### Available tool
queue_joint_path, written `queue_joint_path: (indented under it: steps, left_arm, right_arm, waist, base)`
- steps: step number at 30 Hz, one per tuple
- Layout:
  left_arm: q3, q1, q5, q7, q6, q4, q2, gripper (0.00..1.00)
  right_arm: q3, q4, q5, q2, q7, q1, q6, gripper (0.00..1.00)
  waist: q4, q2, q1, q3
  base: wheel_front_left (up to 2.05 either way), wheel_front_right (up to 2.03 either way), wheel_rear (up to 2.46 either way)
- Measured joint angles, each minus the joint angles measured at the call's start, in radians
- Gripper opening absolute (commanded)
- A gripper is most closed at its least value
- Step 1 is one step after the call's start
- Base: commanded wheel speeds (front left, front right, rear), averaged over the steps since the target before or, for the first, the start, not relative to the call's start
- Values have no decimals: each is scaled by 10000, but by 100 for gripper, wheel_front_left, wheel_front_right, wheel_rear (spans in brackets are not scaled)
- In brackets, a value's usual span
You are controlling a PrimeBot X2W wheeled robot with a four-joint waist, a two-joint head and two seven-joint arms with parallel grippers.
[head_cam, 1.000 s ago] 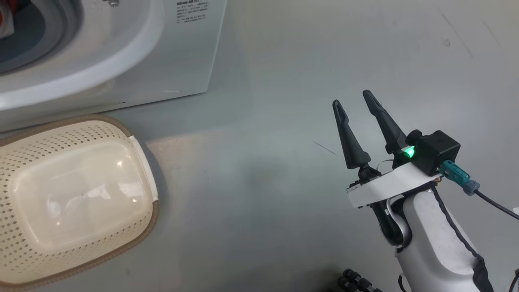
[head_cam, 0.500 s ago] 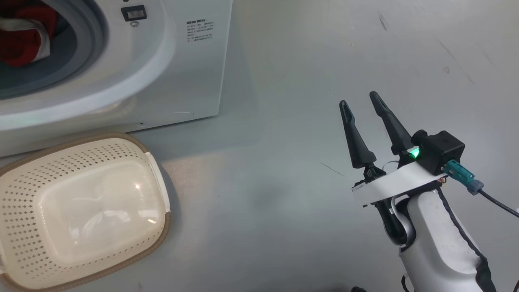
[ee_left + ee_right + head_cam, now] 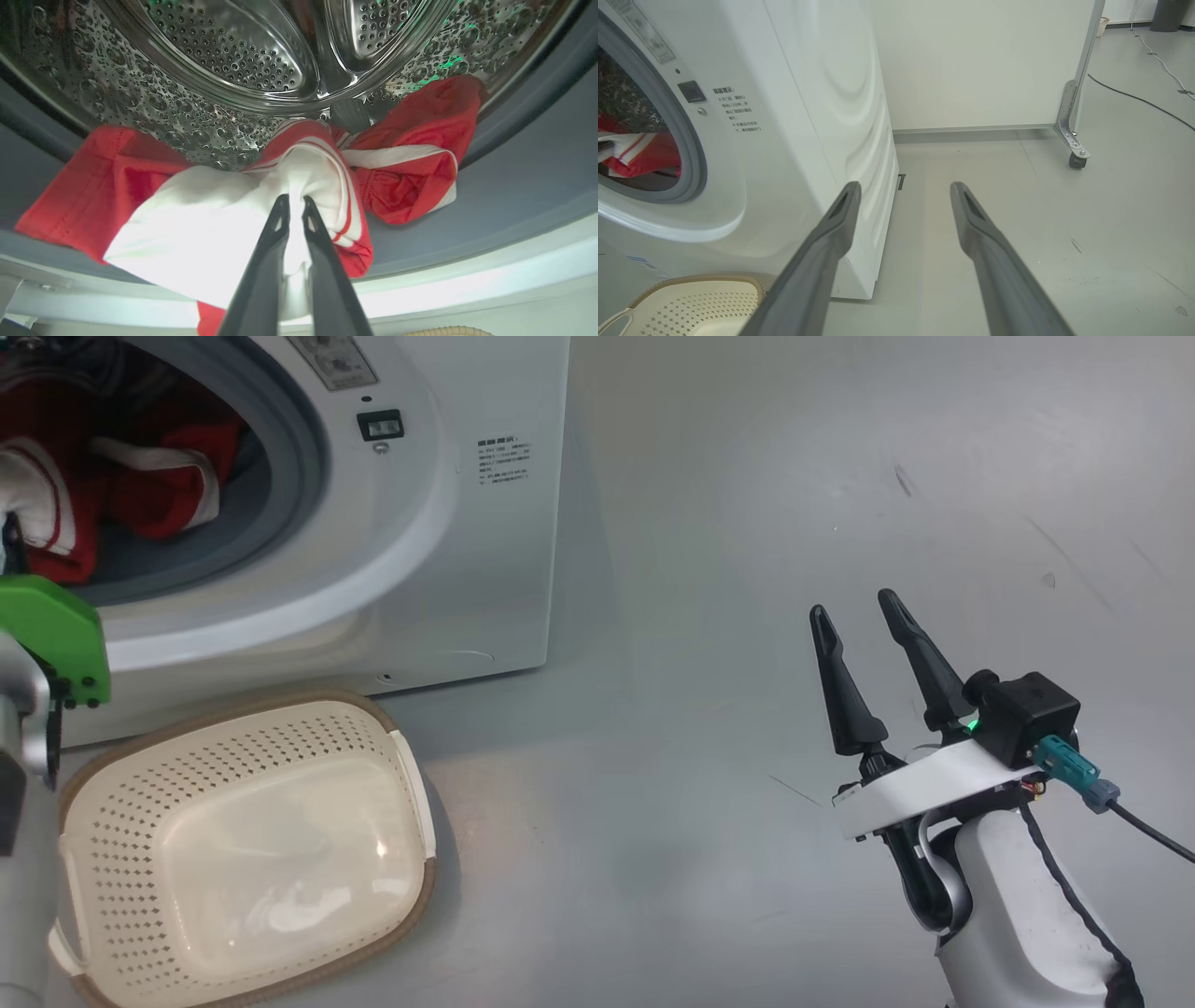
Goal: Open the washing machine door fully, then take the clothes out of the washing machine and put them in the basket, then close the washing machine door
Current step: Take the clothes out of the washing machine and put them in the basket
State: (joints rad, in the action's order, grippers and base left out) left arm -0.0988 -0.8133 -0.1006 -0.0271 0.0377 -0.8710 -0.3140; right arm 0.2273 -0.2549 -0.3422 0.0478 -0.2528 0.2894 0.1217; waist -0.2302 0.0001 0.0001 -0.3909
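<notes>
Clothes [image 3: 210,224] are pinched at the drum [image 3: 233,56] mouth by the clamped left gripper [image 3: 293,203], basket [image 3: 280,728] is sited on the floor just below it, and right gripper [image 3: 851,602] is held spread, well apart.

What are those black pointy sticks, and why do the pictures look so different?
The sticks are a robot's fingers; it has two arms, each with a two-finger gripper. One picture comes from a camera on its head, looking down at the floor. There you see the white washing machine, the empty cream basket in front of it, and the right gripper, open and holding nothing. The other two pictures come from cameras on the wrists. The left wrist camera looks into the shiny drum, where the left gripper is pinched shut on the red and white clothes.
</notes>
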Motion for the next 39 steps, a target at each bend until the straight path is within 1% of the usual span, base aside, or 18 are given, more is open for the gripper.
queue_joint_path:
  steps: [4,7,10,15,21,26,33,39]
  left_arm:
    - [27,368,-125,-489,-79,-48,272,0]
    - [357,583,-637,-872,-81,-42,606,0]
    - [382,760,-713,-1264,-159,23,815,0]
    - [349,1193,-782,-1866,-320,98,988,0]
    - [341,1753,-951,-2107,-462,491,1126,0]
    - [384,2008,-1055,-2220,-704,1227,1191,0]
    - [612,2467,-1243,-2247,-740,2284,1407,0]
    - [825,2669,-1254,-2247,-738,4172,1530,0]
  right_arm:
    - [-134,-79,23,0,-2,-282,0,100]
    - [-201,-140,117,2,0,-499,0,100]
    - [-311,-167,117,2,0,-707,0,100]
    - [-418,-261,130,6,0,-1078,0,100]
    - [-529,-263,196,6,0,-1317,0,100]
    - [-552,-242,232,8,0,-1434,2,100]
    - [-554,-174,280,8,0,-1535,2,100]
    - [-562,-142,282,8,0,-1588,2,100]
  waist:
    - [185,0,0,430]
    - [337,0,0,747]
    - [497,0,0,1058]
    - [784,0,0,1554]
    - [1115,0,0,2082]
    - [1388,0,0,2353]
    - [1550,0,0,2523]
    - [1594,0,0,2547]
  base:
    - [0,0,0]
    - [0,0,0]
    - [0,0,0]
    - [0,0,0]
    - [0,0,0]
    - [0,0,0]
    - [0,0,0]
    - [0,0,0]
